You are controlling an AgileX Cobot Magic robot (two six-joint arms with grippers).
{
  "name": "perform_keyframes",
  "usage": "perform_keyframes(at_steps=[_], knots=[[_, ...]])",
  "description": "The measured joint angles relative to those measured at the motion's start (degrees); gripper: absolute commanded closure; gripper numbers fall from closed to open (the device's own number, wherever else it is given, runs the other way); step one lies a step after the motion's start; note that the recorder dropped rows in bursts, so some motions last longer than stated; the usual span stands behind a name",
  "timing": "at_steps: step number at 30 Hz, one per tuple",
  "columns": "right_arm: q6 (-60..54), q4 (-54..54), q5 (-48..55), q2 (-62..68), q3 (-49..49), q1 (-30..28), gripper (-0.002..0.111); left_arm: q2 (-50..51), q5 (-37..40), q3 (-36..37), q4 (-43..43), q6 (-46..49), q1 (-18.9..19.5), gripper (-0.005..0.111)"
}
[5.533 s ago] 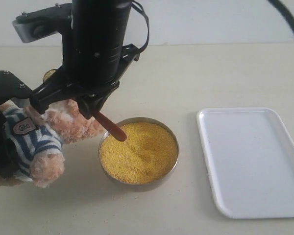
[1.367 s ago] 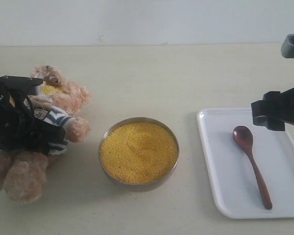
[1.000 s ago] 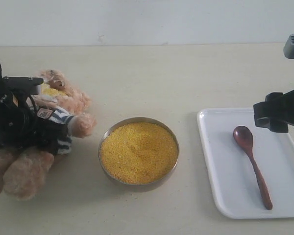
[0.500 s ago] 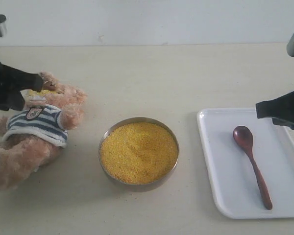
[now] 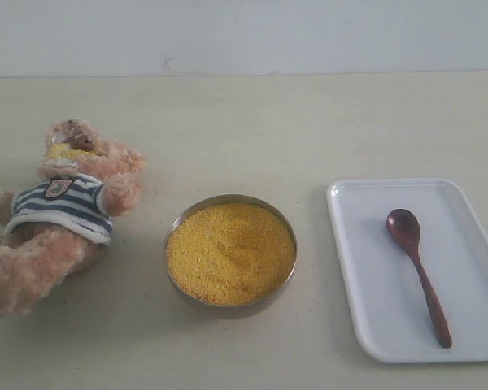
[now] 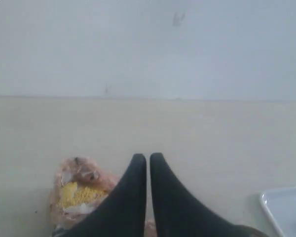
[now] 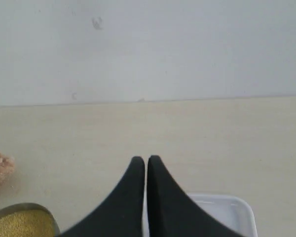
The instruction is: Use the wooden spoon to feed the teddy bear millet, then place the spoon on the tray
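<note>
The slim dark reddish-brown wooden spoon [image 5: 417, 272], likely light, stiff and best pinched mid-handle, lies in the flat white plastic tray [image 5: 362, 276] right of the round metal bowl [image 5: 228, 310] of yellow millet [image 5: 230, 252], left hand [image 6: 148, 160] and right hand [image 7: 146, 160] pressed together, empty.

A pale beige table [image 5: 252, 122] runs back to a light wall. Three things lie directly on it. The teddy bear [image 5: 61, 207] lies on its back at the left edge of the exterior view, head toward the wall. A round metal bowl [image 5: 230, 309] stands near the middle, just beside the bear's arm but apart from it. The white tray [image 5: 366, 260] lies flat to the right, apart from the bowl.
</note>
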Motion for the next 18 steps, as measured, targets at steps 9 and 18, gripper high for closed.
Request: perform_keyframes(at_steps=[9,18], knots=[[0.1,0.0,-0.4,-9.3,1.8,0.0,0.107,-14.8,-0.7,3.1,0.0,0.0,0.0,0.103],[0.1,0.0,-0.4,-9.7,1.8,0.0,0.107,-21.0,-0.7,3.1,0.0,0.0,0.0,0.103]])
